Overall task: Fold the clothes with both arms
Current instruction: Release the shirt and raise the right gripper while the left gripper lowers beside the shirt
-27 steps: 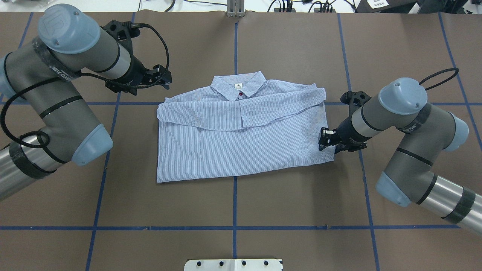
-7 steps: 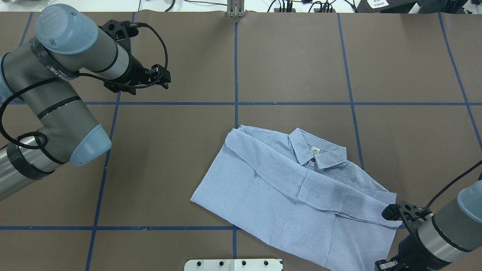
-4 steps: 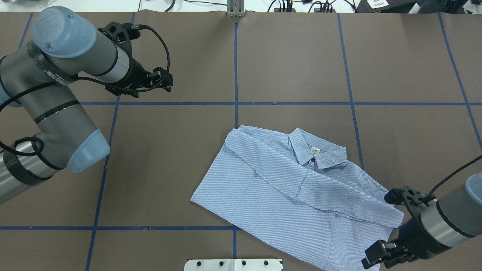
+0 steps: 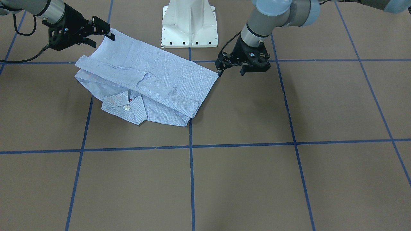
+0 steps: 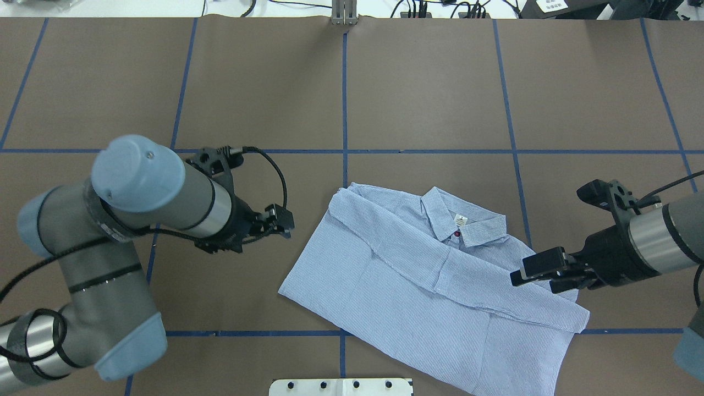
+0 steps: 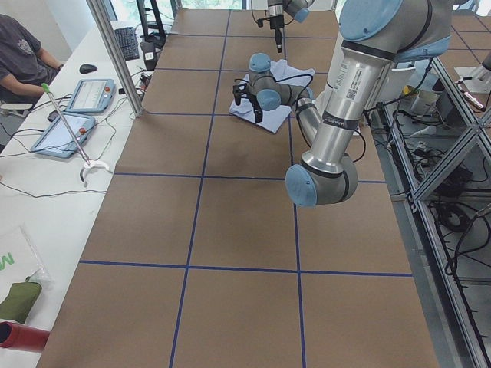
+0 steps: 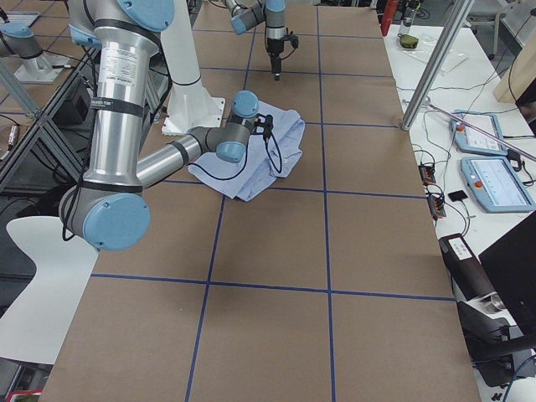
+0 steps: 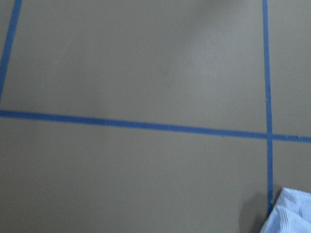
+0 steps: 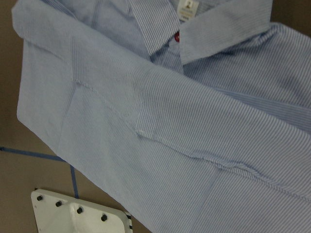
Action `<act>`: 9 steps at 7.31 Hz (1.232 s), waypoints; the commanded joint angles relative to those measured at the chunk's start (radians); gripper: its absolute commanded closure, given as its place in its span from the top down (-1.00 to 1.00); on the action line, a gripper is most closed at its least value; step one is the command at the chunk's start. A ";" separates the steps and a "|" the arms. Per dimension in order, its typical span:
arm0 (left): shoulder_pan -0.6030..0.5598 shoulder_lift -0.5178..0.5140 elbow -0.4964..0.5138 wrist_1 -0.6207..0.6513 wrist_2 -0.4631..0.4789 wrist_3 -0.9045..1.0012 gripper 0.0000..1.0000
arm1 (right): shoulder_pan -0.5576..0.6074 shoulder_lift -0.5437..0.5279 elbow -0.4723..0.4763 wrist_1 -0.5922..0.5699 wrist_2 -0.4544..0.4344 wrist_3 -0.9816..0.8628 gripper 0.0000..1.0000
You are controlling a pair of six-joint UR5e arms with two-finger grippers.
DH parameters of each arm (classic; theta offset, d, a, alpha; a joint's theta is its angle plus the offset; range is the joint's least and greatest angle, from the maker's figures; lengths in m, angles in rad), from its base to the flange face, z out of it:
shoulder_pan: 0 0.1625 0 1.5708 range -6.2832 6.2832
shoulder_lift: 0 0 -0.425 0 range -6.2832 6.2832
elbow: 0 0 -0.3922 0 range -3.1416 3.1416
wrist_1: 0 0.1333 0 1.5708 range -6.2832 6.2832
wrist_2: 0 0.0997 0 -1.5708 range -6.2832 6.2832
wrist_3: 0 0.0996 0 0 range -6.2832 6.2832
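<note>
The striped shirt [image 5: 418,286] lies flat on the bench [image 5: 440,82], right of the middle and close to the robot's edge. Its sleeves are crossed over the chest and its collar [image 5: 465,220] points to the far side. It sits skewed to the blue tape grid. The shoulder-to-shoulder line runs from far-left to near-right, and the hem corner on your right slips out of the overhead view, next to the white pedestal base [image 5: 341,386].

Your left tool [image 5: 281,221] hangs just beside the shirt's left edge, apart from it, with bare bench between. The front view shows its fingers spread and holding nothing. The shirt lies to that tool's right, and its wrist camera catches only a corner of cloth.

Your right tool [image 5: 531,270] is the nearer one. It hovers over the right shoulder and sleeve end, its fingers apparently spread and gripping nothing, and its wrist camera looks straight down onto the fabric.

I judge the next grasp to be at the two side edges. Because the shirt is skewed, each tool must line up with the slanted edge rather than with the grid.
</note>
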 commanded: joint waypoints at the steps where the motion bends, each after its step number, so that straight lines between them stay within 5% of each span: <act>1: 0.134 0.001 0.004 0.002 0.056 -0.163 0.99 | 0.075 0.032 0.003 0.000 -0.002 -0.004 1.00; 9: 0.168 -0.082 0.177 0.000 0.135 -0.261 0.88 | 0.083 0.065 -0.010 -0.001 -0.011 -0.003 1.00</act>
